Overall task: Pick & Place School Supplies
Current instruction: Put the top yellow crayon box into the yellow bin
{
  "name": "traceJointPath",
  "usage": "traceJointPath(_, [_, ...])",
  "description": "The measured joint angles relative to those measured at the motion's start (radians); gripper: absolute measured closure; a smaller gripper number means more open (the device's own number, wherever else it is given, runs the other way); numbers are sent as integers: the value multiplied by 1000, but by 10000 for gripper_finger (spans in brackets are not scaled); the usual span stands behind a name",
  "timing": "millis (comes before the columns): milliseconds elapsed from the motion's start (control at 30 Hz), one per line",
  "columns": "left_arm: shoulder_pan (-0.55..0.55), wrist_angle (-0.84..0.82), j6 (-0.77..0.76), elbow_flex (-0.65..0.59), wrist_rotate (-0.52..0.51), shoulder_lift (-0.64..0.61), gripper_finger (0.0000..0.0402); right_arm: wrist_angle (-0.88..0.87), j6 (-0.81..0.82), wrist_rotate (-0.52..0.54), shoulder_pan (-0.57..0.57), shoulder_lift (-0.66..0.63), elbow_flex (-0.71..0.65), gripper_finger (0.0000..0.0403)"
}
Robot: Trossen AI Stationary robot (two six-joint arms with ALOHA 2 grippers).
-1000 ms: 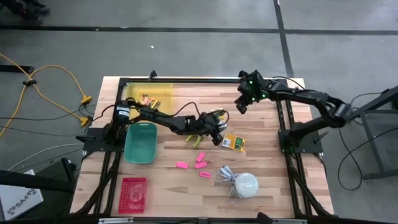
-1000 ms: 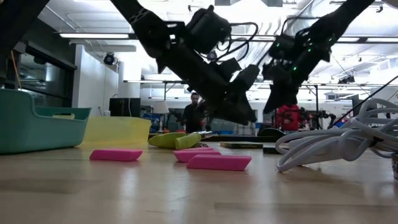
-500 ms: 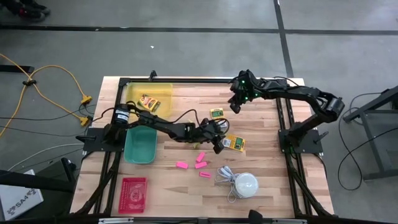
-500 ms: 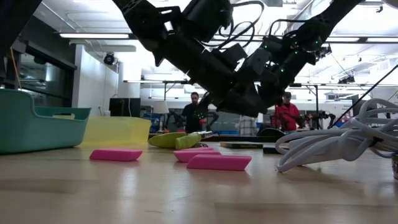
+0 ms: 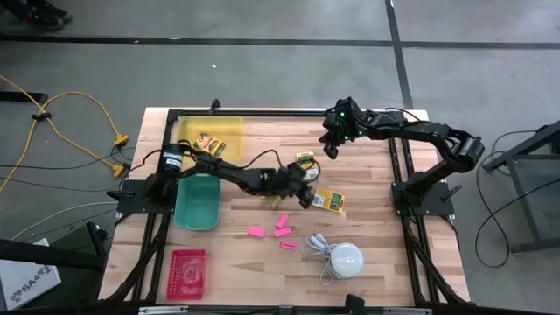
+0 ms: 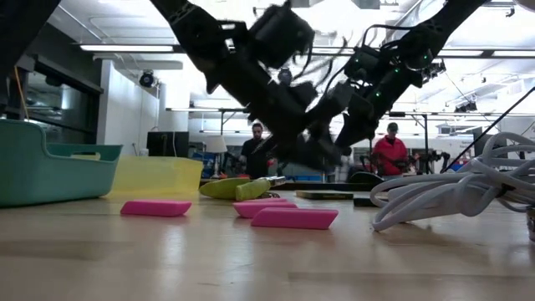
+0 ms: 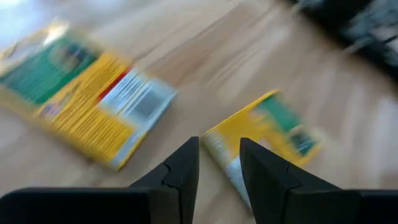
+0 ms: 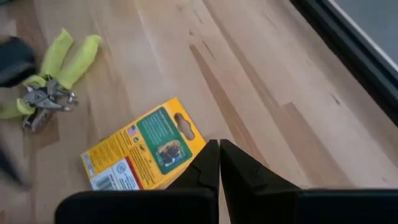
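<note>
Two flat yellow-and-green boxes lie flat on the table, one farther back and one nearer. A third box lies in the yellow bin. The lime-green-handled tool lies beside my left arm. Several pink erasers lie toward the near side. My left gripper hovers between the two boxes, open with a narrow gap, and the nearer box lies just beyond its fingertips. My right gripper is shut above the table, to the right of the farther box.
A teal bin stands at the left and a red tray at the near left. A white dome with a coiled cord sits near the front. People stand in the room behind the table.
My right gripper has moved a little toward the table's left, closer to the farther box, and has rolled slightly. My left gripper has rolled about its own axis while staying between the two boxes. The boxes, tool and erasers have not moved.
</note>
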Motion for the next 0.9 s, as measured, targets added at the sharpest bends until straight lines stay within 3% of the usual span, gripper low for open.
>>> traceJointPath(200, [77, -116, -99, -1, 81, 0, 290, -2, -10, -14, 0, 0, 0, 392])
traceJointPath(600, [68, -103, -30, -1, 71, 1, 290, 6, -21, 61, 12, 0, 0, 283])
traceJointPath(733, [55, -82, -38, -1, 78, 1, 290, 53, -20, 57, 10, 3, 0, 275])
traceJointPath(900, [34, -31, -39, 0, 81, 1, 289, 124, 42, -32, 5, 43, 0, 274])
